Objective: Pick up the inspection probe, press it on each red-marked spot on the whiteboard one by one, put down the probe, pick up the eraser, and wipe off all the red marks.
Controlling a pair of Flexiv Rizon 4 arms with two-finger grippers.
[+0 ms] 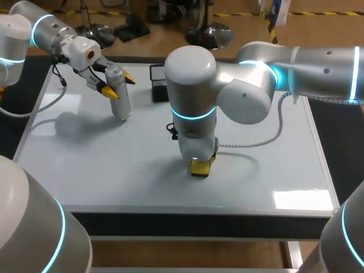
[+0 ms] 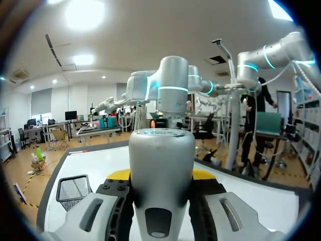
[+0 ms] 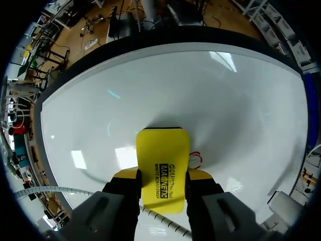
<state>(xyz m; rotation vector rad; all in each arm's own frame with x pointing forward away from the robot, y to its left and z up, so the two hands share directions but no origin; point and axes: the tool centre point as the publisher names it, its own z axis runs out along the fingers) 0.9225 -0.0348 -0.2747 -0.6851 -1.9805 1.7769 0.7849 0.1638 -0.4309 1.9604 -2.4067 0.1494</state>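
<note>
eraser: yellow block, flat face down on the whiteboard, near its middle. it is clamped between the two fingers of my right tool, one yellow tip against each long side. in the head view only its yellow end shows under my right arm's wrist, which stands upright over it.

red mark: a small scribble on the board, just beside the eraser, at the edge of it next to one fingertip.

probe: grey-white cylinder, nearly upright with a slight tilt. it is over the far left part of the board. my left tool has its fingers closed against the upper part from two sides. i cannot tell whether its lower end touches the board. in the left wrist view the probe fills the gap between the yellow tips of the left tool.

black mesh box: at the far edge of the surface, between the probe and my right arm, apart from both. it also shows beside my left tool.

coiled cable: white, hangs from my right arm and loops over the board right of the eraser.
</note>
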